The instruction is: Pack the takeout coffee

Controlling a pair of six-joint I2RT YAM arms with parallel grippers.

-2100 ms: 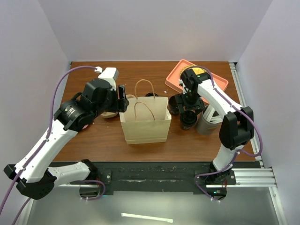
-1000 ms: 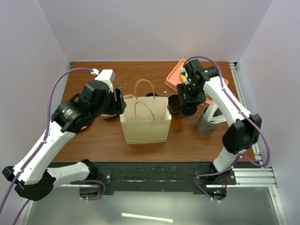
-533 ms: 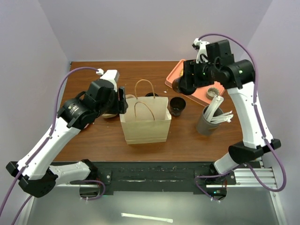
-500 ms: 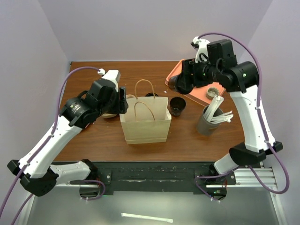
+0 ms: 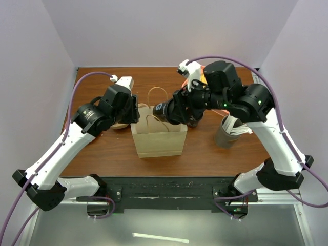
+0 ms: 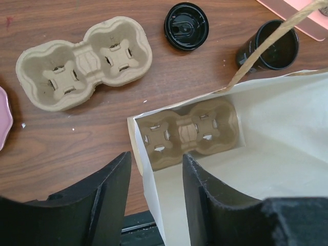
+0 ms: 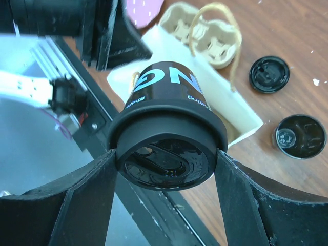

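We see the right claw [image 7: 166, 154] squeezing the takeout coffee [image 7: 166, 87] from both sides, with its lid on. The cup lies sideways in the air, over the open paper bag [image 5: 159, 138] in the middle of the worktop [image 5: 102, 148]. The left claw [image 6: 156, 164] is half open, with one finger on each side of the bag's left wall.

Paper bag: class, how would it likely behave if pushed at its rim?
Probably floppy: the paper bag has thin walls that bow. Likely light, so it may slide or tip: just a pulp carrier shows inside.
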